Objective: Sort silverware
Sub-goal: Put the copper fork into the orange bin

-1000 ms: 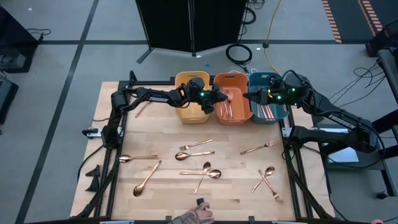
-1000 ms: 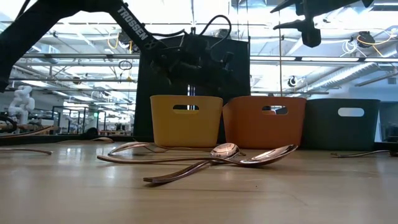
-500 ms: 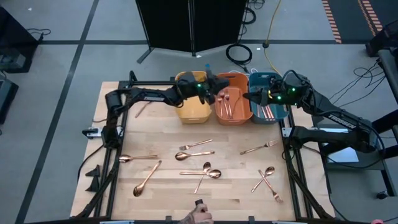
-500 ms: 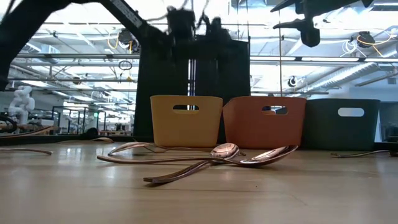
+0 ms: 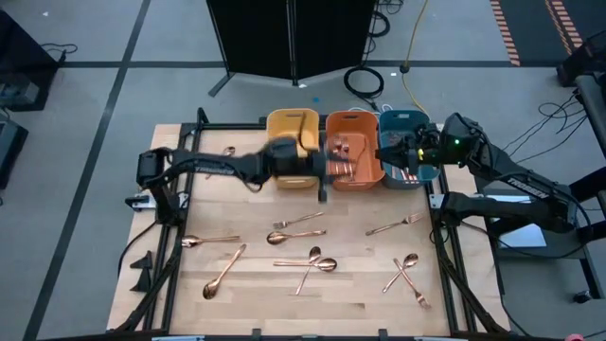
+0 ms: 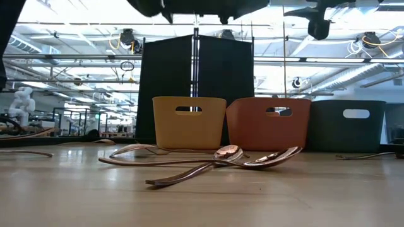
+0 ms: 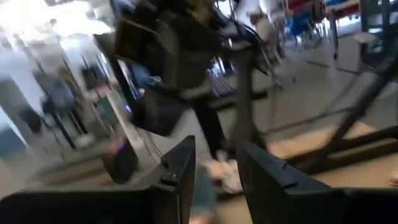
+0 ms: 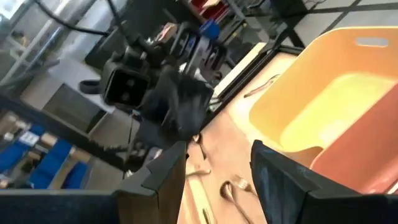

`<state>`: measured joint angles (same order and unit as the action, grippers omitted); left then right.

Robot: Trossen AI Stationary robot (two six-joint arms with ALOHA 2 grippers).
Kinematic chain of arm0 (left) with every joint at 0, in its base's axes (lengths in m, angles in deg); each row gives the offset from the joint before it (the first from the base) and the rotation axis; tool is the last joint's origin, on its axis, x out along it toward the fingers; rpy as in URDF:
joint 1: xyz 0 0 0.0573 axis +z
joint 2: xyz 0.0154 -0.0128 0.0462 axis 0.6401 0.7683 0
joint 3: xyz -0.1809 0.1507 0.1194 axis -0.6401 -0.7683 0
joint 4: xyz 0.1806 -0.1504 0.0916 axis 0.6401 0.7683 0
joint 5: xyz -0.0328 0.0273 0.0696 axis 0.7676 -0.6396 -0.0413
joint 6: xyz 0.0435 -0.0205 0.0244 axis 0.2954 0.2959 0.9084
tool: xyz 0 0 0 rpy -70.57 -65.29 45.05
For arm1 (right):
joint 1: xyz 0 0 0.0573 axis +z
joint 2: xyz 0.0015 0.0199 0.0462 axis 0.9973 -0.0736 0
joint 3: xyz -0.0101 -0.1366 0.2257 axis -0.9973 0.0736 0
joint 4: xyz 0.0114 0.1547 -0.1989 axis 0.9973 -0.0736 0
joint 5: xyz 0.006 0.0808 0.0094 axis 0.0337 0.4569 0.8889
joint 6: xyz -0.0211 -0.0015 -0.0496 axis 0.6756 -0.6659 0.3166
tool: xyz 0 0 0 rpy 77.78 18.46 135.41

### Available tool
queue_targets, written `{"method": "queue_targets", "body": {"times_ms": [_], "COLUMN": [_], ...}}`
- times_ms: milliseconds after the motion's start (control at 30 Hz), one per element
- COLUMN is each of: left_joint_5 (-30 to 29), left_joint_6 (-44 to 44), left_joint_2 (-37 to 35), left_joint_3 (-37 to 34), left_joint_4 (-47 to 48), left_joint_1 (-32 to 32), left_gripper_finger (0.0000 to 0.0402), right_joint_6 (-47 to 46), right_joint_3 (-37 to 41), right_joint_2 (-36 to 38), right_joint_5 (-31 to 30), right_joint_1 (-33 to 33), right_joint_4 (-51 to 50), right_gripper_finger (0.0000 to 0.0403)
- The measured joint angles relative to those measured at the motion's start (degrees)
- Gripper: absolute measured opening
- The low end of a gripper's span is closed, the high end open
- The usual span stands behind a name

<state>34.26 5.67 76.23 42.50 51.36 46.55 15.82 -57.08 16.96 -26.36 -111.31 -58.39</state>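
Several copper spoons and forks lie flat on the wooden table point(image 5: 256, 204), among them a fork point(image 5: 295, 220), a spoon point(image 5: 308, 234), a crossed pair point(image 5: 312, 263) and another pair point(image 5: 405, 272); the low view shows a heap point(image 6: 221, 161). More copper pieces lie in the orange bin point(image 5: 346, 156) and the teal bin point(image 5: 409, 172). My left gripper point(image 5: 319, 178), blurred, hangs before the yellow and orange bins; its fingers point(image 7: 214, 180) are open and hold nothing. My right gripper point(image 5: 388, 152) hovers over the teal bin's left part, also open point(image 8: 217, 180) and holding nothing.
Three bins stand in a row at the far edge: yellow point(image 5: 292, 121), orange point(image 5: 352, 119), teal point(image 5: 403, 117). One piece lies far left by the frame point(image 5: 227, 150). Black frame rails run along the table's sides. Bare wood shows between the bins and the scattered pieces.
My left gripper has swung quickly from above the yellow and orange bins toward the near edge, to just in front of them, and it shows blurred. A person's hand at the near edge has drawn back out of view. The silverware on the table has not moved.
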Motion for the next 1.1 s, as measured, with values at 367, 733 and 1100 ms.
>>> {"method": "queue_targets", "body": {"times_ms": [367, 733, 1100], "left_joint_5": [-16.0, -26.6, -26.5], "left_joint_6": [-19.4, -22.1, -26.2], "left_joint_2": [3.2, 19.8, 40.0], "left_joint_3": [0.0, 17.8, 35.7], "left_joint_4": [7.3, 7.5, 8.7], "left_joint_1": [-12.1, -18.5, -15.0], "left_gripper_finger": [0.0114, 0.0114, 0.0114], "right_joint_6": [4.9, 10.7, 9.3], "right_joint_3": [0.0, 0.0, 0.0], "right_joint_2": [0.7, 2.9, 3.0], "right_joint_5": [6.0, 7.3, 7.0], "right_joint_1": [3.9, 3.9, 3.9], "right_joint_4": [-5.4, -14.1, -15.9], "right_gripper_finger": [0.0169, 0.0169, 0.0169]}}
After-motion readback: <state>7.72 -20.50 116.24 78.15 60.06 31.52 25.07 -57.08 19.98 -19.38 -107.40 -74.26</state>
